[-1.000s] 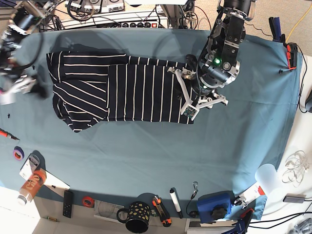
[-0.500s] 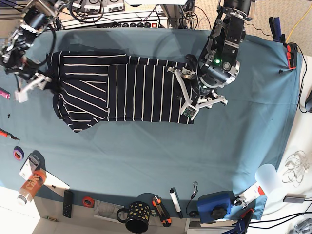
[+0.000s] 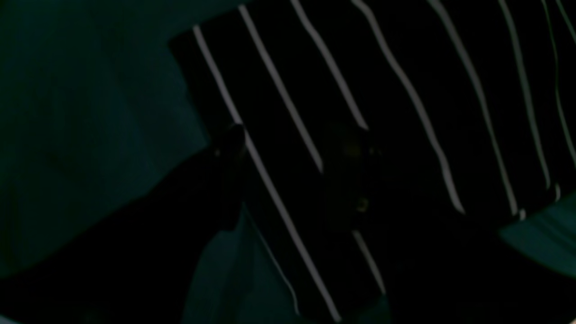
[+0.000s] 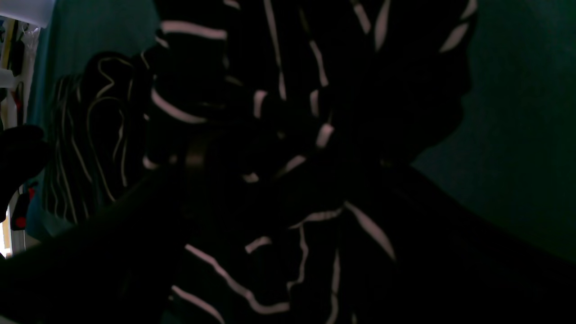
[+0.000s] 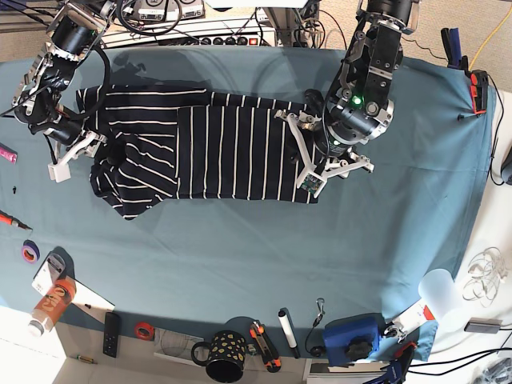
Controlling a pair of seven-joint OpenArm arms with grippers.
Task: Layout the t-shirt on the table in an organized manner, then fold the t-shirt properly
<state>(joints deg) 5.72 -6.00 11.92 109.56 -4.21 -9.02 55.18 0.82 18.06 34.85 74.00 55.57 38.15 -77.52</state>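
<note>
The dark, white-striped t-shirt (image 5: 224, 152) lies partly folded across the far half of the teal table (image 5: 240, 264). My left gripper (image 5: 300, 152) hovers over the shirt's right edge, its white fingers spread open. In the left wrist view the striped t-shirt (image 3: 405, 67) fills the dim frame, with the table (image 3: 90, 112) to its left. At the shirt's left edge my right gripper (image 5: 74, 156) is open, one finger on the cloth side. The right wrist view is dark, with the t-shirt (image 4: 270, 67) bunched close below and the table (image 4: 517, 112) to the right.
Along the near edge lie a dotted black mug (image 5: 226, 356), a marker (image 5: 288, 332), a remote (image 5: 111, 334), tape rolls (image 5: 144, 330), a bottle (image 5: 50, 308) and a blue device (image 5: 352, 336). Cables and power strips (image 5: 192, 36) line the far edge. A red tool (image 5: 478, 88) sits far right.
My right arm moved a little right and down to the shirt's left edge. The shirt's lower-left flap now lies with its stripes more level. The left arm stayed put.
</note>
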